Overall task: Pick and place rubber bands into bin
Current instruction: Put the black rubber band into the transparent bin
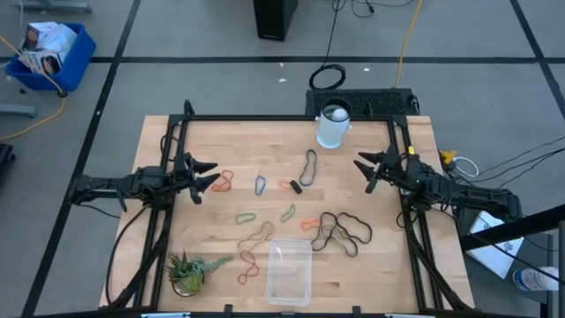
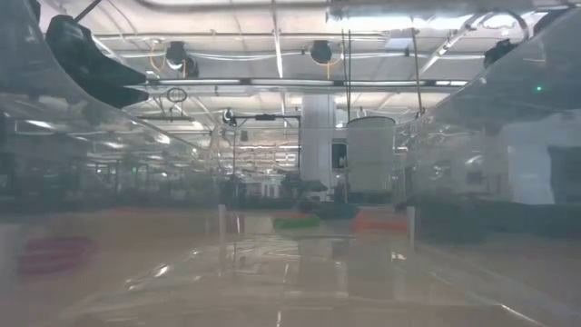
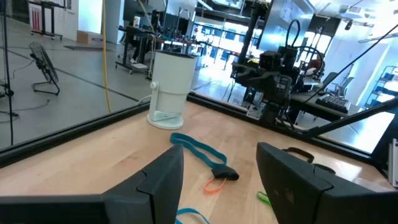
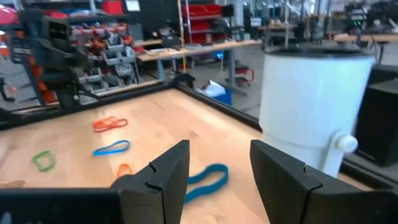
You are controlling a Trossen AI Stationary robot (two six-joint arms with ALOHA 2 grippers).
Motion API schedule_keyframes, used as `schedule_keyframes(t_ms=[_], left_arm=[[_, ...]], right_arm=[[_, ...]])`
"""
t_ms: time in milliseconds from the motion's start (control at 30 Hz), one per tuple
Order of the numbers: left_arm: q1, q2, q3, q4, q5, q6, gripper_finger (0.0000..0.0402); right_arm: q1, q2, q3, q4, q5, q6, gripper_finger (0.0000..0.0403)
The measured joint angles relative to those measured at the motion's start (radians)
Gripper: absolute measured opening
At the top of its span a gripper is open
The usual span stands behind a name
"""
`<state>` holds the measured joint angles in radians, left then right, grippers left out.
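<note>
Rubber bands [image 1: 296,212] lie scattered over the middle of my wooden table [image 1: 388,274]: an orange one by my left pincer, a blue one and a long grey-blue one near the centre, green ones a little nearer the front, an orange one beside them, reddish-brown loops by the bin, and a tangle of dark ones toward my right. The clear bin [image 1: 290,272] sits at the front edge, centre, with no band that I can make out inside.

My left pincer [image 1: 206,177] hangs over the table's left side, fingers [image 3: 163,180] spread apart and holding nothing; past them I see a blue-grey band, an orange one and the white cup [image 3: 170,88]. My right pincer [image 1: 364,168] hangs over the right side near that cup, fingers [image 4: 166,171] likewise parted and empty. A small green plant [image 1: 188,269] stands at the front left corner.
</note>
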<state>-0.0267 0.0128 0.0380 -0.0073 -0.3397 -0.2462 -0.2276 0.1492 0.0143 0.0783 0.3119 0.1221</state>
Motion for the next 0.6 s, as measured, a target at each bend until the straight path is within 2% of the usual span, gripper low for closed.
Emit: schedule_keyframes(t_ms=[233, 600], left_arm=[[0.0, 0.0, 0.0, 0.009, -0.001, 0.013, 0.0209], [0.0, 0.0, 0.0, 0.009, -0.002, 0.002, 0.0209]], right_arm=[[0.0, 0.105, 0.062, 0.002, 0.037, -0.018, 0.0167], [0.001, 0.403, 0.345, -0.034, 0.025, -0.158, 0.0167]])
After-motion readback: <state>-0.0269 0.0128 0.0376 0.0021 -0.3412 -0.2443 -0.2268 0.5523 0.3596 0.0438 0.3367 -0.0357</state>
